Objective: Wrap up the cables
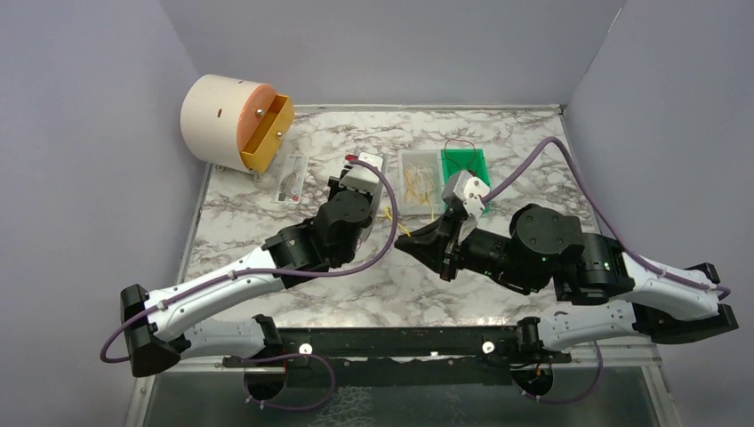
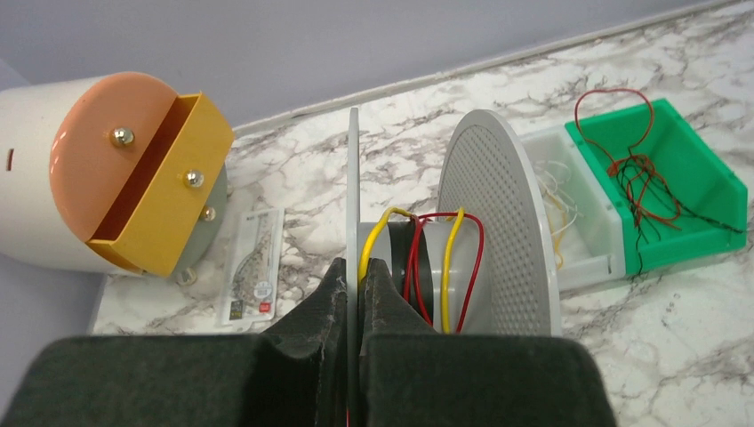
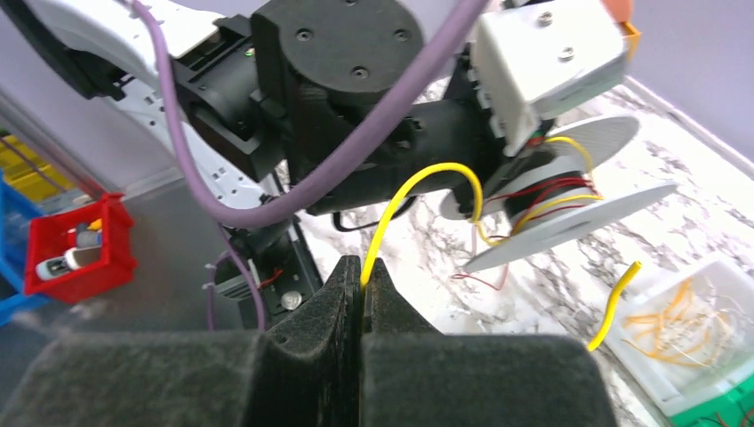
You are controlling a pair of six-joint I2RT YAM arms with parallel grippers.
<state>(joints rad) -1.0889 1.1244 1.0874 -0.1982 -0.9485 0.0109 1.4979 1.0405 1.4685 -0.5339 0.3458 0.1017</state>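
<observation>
A few turns of the cables already lie on the spool (image 2: 427, 276). Yellow loops (image 2: 454, 258) and dark red-brown loops (image 2: 481, 258) cross its hub between the two discs, slack rather than snug. I judge the wrapping begun but far from done.

One yellow cable (image 3: 418, 182) arches from the hub over to my right hand, its length not wound on. A loose yellow end (image 3: 613, 302) hangs near the spool; I cannot tell whether it belongs to that same cable.

More yellow cables lie in the clear bin (image 2: 591, 267). A tangle of red-brown cables (image 2: 636, 182) sits in the green bin (image 2: 707, 182) just beside it, some trailing over its front wall. Both bins stand on the marble surface (image 2: 693, 338) beyond the spool. What seems left is to wind the pinched length around the hub, then fetch the rest from the bins.

My right hand (image 3: 363, 277) is pressed together, pinching the yellow cable right at the fingertips. My left hand (image 2: 354, 280) is closed too, clamping the edge of the spool's thin near disc (image 2: 353, 169). The spool appears to be carried above the surface, its perforated far disc (image 2: 498, 222) towards the bins.

Further out on my left stand a white drum with an orange face and a yellow drawer (image 2: 151, 191), and a small flat packet (image 2: 253, 267) lies beside it.
</observation>
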